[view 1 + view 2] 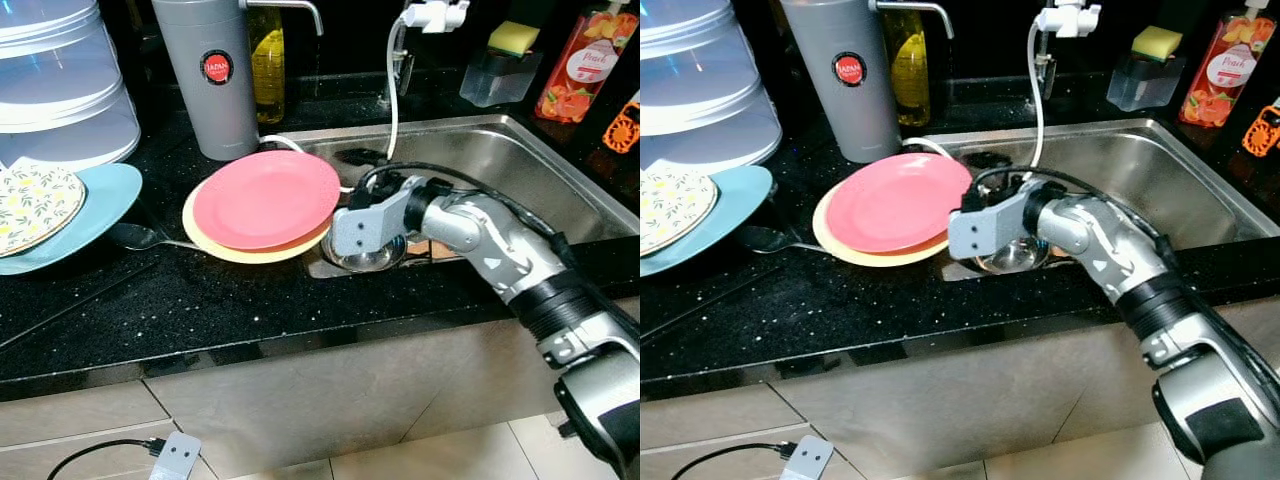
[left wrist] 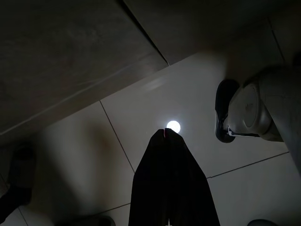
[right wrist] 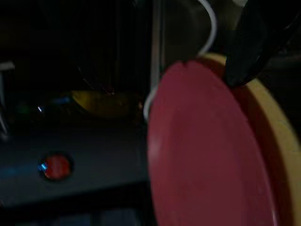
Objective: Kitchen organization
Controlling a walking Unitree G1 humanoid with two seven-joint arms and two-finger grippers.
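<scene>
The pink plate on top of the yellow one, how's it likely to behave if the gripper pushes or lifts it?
The pink plate looks stiff and glossy, so probably slippery. Stacked loose on the yellow plate, a push from the right gripper would likely slide it. Both overhang the sink, so they might tip.

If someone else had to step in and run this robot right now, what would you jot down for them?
Right hand: at the edge of the pink plate, which lies on a yellow plate overlapping the sink rim; whether it grips is unclear.
Left hand: hanging idle over the floor, fingers together.
A blue plate with a patterned plate on it lies further left; a spoon lies between the stacks.
Done: nothing visibly put away. Left: both plate stacks and the spoon.
</scene>
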